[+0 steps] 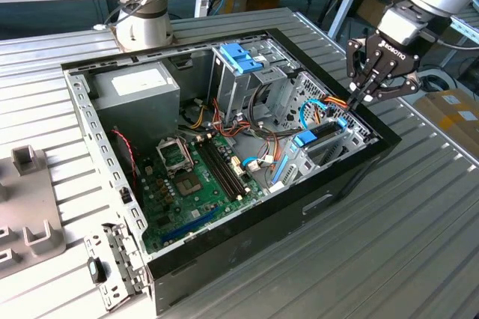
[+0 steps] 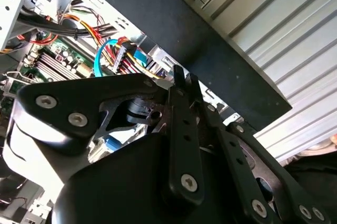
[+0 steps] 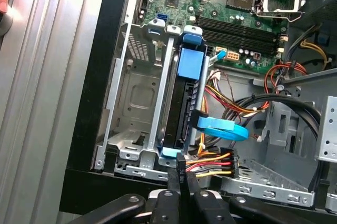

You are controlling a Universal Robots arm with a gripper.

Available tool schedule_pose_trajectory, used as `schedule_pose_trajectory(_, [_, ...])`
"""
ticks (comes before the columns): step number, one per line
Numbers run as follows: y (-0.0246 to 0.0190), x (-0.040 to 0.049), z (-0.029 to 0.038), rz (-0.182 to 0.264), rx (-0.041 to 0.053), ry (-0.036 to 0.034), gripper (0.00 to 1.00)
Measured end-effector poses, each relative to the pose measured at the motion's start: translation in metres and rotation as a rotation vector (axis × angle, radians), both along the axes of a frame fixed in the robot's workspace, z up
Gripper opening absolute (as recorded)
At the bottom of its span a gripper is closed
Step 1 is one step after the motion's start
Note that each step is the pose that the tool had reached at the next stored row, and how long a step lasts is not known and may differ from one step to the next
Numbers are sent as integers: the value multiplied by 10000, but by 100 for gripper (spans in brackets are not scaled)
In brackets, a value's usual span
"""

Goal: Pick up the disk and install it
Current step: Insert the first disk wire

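Grey ribbed table [image 1: 419, 244] carrying an open black computer case [image 1: 314, 207] in the exterior view, with a green motherboard [image 1: 191, 184] lying flat inside, a grey power-supply box [image 1: 135, 90] toward the exterior view's left and a blue handle [image 1: 241, 57] topping a tall metal cage. Coloured wires [image 1: 329, 102] crowding the corner just beside the drive bay. Sitting on edge in that bay near the exterior view's right wall of the case, the disk [image 1: 318, 138], showing a blue frame and a dark edge. Hovering just above its far end, the gripper [image 1: 365, 96], fingers pressed together and gripping nothing.

Black gripper body blocking much of the second wrist view, fingertips [image 2: 181, 77] meeting beside the case wall [image 2: 210, 40]. Showing behind them, a bundle of red, yellow and black wires [image 2: 113, 50] and a light blue cable [image 2: 100, 56]. Disk mostly covered here, hard to make out.

Silver bay [image 3: 137, 98] in the first wrist view standing beside the black case wall, motherboard [image 3: 231, 3] beyond it. Standing upright in the bay, the disk [image 3: 185, 113], dark along its edge, blue at both ends, label turned away. Looping just beside it, a blue cable [image 3: 224, 129] and a plug with coloured wires [image 3: 216, 163]. Closed gripper tips [image 3: 180, 169] sitting just off the disk's near blue end; contact not possible to judge.
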State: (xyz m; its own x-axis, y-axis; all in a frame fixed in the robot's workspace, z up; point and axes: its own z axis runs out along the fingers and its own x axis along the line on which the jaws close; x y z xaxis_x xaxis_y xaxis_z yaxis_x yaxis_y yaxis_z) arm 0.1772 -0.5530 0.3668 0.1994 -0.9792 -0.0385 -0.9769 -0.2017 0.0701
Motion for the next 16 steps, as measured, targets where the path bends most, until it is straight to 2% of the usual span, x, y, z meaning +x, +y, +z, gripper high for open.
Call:
schedule_pose_trajectory(3, [0, -50, 0, -148, 3, -1, 16])
schedule_pose_trajectory(6, [0, -56, -3, -329, 1, -1, 16])
schedule_pose_trajectory(10, [0, -57, -13, -930, 3, 0, 16])
schedule_pose_trajectory(16, [-6, -98, -22, -1071, 2, -1, 16])
